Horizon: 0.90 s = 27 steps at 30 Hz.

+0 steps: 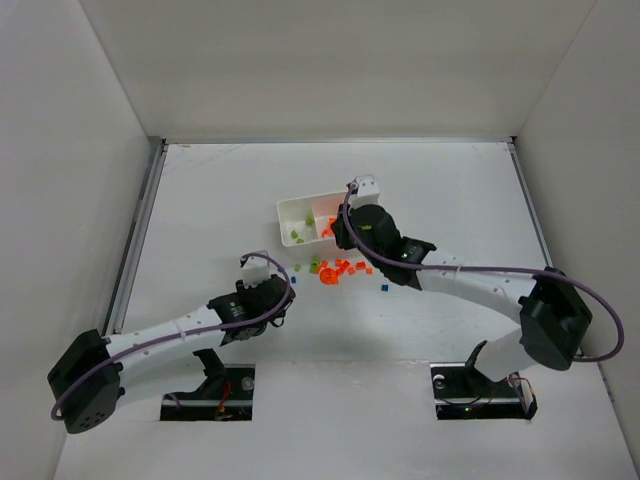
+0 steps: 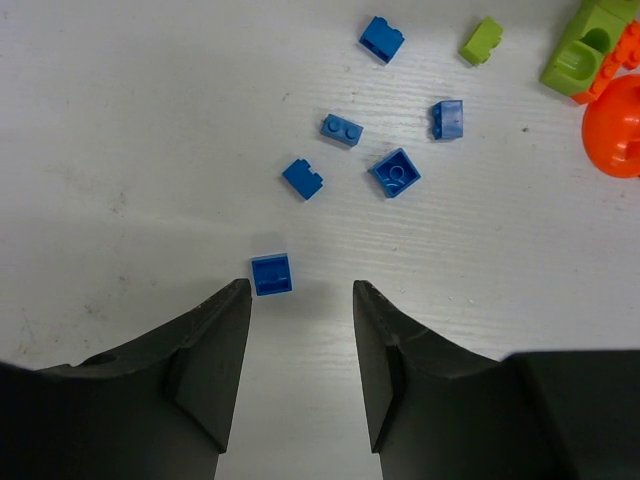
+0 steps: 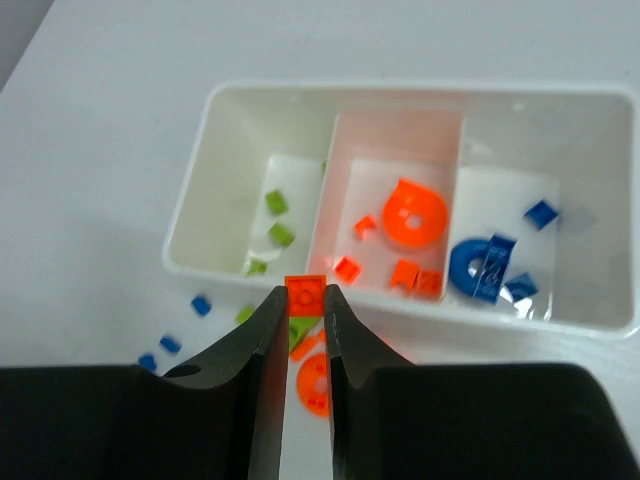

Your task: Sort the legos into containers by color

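Observation:
The white tray [image 3: 400,92] has three containers side by side: green legos [image 3: 278,233] on the left, orange ones [image 3: 414,212] in the middle, blue ones [image 3: 483,268] on the right. My right gripper [image 3: 303,298] hangs just before the tray's near wall, shut on a small orange lego [image 3: 305,291]. My left gripper [image 2: 300,292] stands open low over the table. A blue lego [image 2: 271,274] lies just ahead of its left fingertip, not between the jaws. Several more blue legos [image 2: 395,172] lie scattered beyond it.
Loose orange and green pieces [image 1: 335,270] lie on the table in front of the tray [image 1: 300,212]. A large green piece [image 2: 582,50] and an orange round piece [image 2: 615,128] sit at the right edge of the left wrist view. White walls enclose the table.

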Available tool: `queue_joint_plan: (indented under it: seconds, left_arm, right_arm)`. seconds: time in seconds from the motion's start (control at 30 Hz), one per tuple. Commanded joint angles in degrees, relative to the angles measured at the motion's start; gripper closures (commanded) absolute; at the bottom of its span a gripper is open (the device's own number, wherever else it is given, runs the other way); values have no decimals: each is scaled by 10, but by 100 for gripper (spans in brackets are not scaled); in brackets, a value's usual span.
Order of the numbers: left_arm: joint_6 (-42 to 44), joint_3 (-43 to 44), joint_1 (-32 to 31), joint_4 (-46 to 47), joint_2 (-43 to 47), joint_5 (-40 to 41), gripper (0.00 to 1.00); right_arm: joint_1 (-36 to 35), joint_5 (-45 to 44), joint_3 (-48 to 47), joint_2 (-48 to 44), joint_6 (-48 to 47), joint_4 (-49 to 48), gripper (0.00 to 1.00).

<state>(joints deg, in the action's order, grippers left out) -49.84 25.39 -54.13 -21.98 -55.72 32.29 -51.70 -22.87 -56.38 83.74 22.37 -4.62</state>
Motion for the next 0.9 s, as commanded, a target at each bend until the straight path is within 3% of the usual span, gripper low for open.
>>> queue_joint_plan:
  seconds: [0.0,0.17,0.37,0.87]
  left_arm:
    - [-27,21,-5,-27,-9,27,57]
    - [-34,24,-5,-21,-35,28,57]
    - [-42,19,-12,-4,-54,26,57]
    - [-41,15,-17,19,-115,60,66]
  right_arm:
    - [37,31,-56,49,-32,-20,81]
    - [62,59,-115,136,-37,-41,79]
    - [64,49,-124,142,-37,-41,52]
    - [20,-2,48,28,10,-64,56]
